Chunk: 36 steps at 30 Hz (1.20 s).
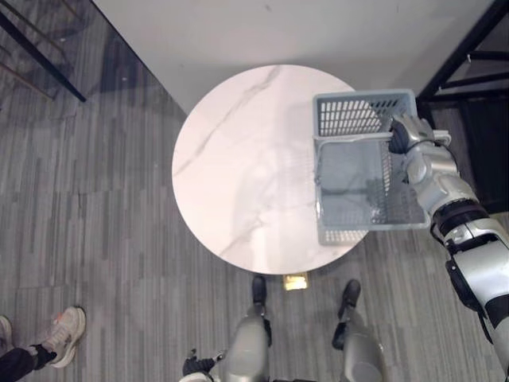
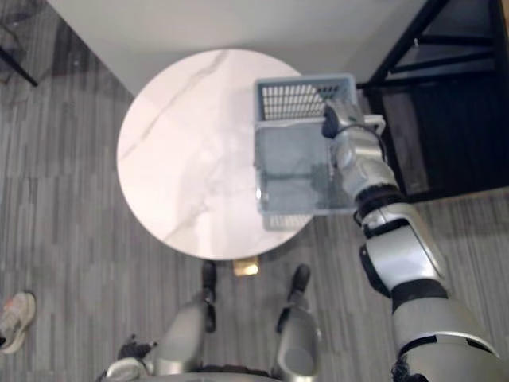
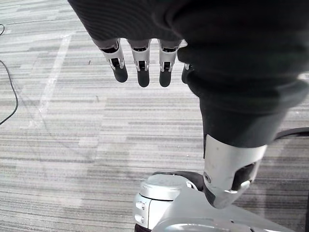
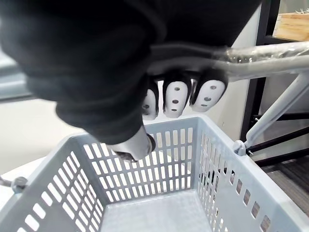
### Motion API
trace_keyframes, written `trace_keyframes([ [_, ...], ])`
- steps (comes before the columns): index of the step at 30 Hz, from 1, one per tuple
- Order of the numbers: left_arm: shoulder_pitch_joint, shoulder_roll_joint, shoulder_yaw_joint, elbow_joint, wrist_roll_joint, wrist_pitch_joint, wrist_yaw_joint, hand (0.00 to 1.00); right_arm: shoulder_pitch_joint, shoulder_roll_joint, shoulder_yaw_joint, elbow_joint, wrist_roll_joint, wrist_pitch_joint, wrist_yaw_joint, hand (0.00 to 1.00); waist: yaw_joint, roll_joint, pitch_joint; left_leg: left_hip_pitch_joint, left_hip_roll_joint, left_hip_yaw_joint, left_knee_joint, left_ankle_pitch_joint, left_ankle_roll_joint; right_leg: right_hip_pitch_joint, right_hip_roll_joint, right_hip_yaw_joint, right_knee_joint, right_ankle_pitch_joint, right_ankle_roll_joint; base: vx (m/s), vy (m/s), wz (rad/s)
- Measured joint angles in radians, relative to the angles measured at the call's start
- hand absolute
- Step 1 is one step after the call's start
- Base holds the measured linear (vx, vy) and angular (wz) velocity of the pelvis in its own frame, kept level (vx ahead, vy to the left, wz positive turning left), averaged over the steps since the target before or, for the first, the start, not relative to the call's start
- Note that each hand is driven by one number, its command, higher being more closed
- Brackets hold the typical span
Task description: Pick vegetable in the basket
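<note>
The grey basket hung from the right hand at the right edge of the round marble table, partly over the top and partly past the rim. Whether its base touched the table could not be told. The right wrist view showed the fingers curled round the basket's handle, with the slotted walls and the floor of the basket below them. That floor was bare, so nothing had been put in it.

The left hand hung low beside the robot, on the near side of the table and well apart from it. Its fingers were straight and loosely side by side, pointing at the carpet and holding nothing. A person's shoe stood on the carpet off the table's near left side.

As a judgement, only the carrying part was in hand: the basket was gripped and brought to the table. Picking a vegetable was all left to do (and where that vegetable lay could not be told from here). The free left hand looked the likelier one for it.
</note>
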Motion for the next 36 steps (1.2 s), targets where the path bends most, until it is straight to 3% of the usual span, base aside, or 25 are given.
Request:
trace_keyframes([
  [2,0.001,0.003,0.0,0.0,0.002,0.009,0.0,0.0,0.039,-0.002,0.047,-0.06,-0.004,0.0,0.024,1.0,-0.004,-0.007,-0.007,0.027,0.001,0.006,-0.008,0.001,-0.001,0.019,0.002,0.005,0.0,0.0,0.0,0.0,-0.006,-0.1],
  [5,0.006,0.012,0.009,0.0,0.019,0.03,0.0,0.0,0.14,-0.012,0.132,-0.229,-0.01,-0.009,0.061,1.0,-0.029,-0.04,-0.036,0.054,0.001,0.012,-0.015,0.001,-0.001,0.037,0.002,0.014,0.0,0.0,0.0,0.0,-0.002,-0.08],
  [7,0.015,0.019,0.012,0.001,0.022,0.042,0.001,0.0,0.214,-0.029,0.162,-0.33,-0.007,-0.042,0.083,1.0,-0.041,-0.066,-0.084,0.061,0.001,0.018,-0.015,0.001,-0.001,0.039,0.003,0.021,-0.002,0.001,0.001,-0.01,-0.002,-0.08],
  [13,0.058,0.022,0.05,0.011,0.078,0.072,0.004,0.0,0.336,-0.132,0.235,-0.581,0.034,-0.112,0.117,1.0,-0.06,-0.09,-0.18,0.121,0.003,0.065,-0.045,-0.005,-0.007,0.056,0.012,0.083,-0.021,0.008,0.015,-0.03,-0.006,-0.24],
  [17,0.075,0.027,0.05,0.012,0.12,0.08,-0.001,0.0,0.409,-0.255,0.235,-0.727,0.092,-0.157,0.129,1.0,-0.075,-0.087,-0.23,0.158,0.006,0.079,-0.094,0.008,-0.019,0.052,0.027,0.114,-0.027,0.003,0.021,-0.04,-0.018,-0.26],
  [24,0.089,0.033,0.05,0.034,0.168,0.093,-0.003,0.0,0.642,-0.384,0.118,-0.861,0.12,-0.175,0.13,1.0,-0.109,-0.084,-0.286,0.171,0.022,0.091,-0.093,0.009,-0.021,0.058,0.046,0.125,-0.032,0.008,0.015,0.01,-0.013,-0.08],
  [31,0.124,0.011,0.087,0.051,0.175,0.094,-0.035,0.0,0.893,-0.398,0.025,-0.891,0.117,-0.186,0.126,1.0,-0.118,-0.06,-0.321,0.189,0.023,0.103,-0.082,-0.01,-0.027,0.076,0.046,0.131,-0.035,0.007,0.015,0.0,-0.003,-0.05],
  [36,0.166,-0.011,0.11,0.054,0.175,0.095,-0.047,0.0,0.968,-0.389,-0.047,-0.891,0.109,-0.195,0.107,1.0,-0.121,-0.031,-0.331,0.155,0.041,0.116,0.06,-0.09,-0.028,0.08,0.049,0.157,-0.007,-0.015,0.017,-0.01,0.0,-0.13],
])
